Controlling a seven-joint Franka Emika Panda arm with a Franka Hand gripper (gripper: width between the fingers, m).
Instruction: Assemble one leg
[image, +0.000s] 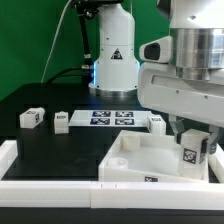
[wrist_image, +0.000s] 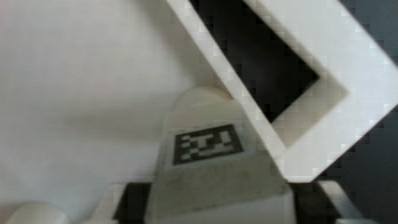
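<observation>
My gripper (image: 192, 138) is shut on a leg (image: 191, 153), a small white post with a black-and-white tag. It holds the leg upright over the corner of the white panel (image: 140, 162) on the exterior view's right. I cannot tell whether the leg touches the panel. In the wrist view the leg (wrist_image: 210, 145) sits between the dark fingers (wrist_image: 135, 200) of my gripper (wrist_image: 221, 203), with the panel's raised rim (wrist_image: 267, 70) running just beyond it. Three more legs lie on the black table: two on the left (image: 32, 117) (image: 61, 122) and one behind the panel (image: 157, 121).
The marker board (image: 110, 118) lies mid-table behind the panel. A white rail (image: 50, 186) runs along the front edge and up the left side (image: 8, 150). The robot's base (image: 113, 60) stands at the back.
</observation>
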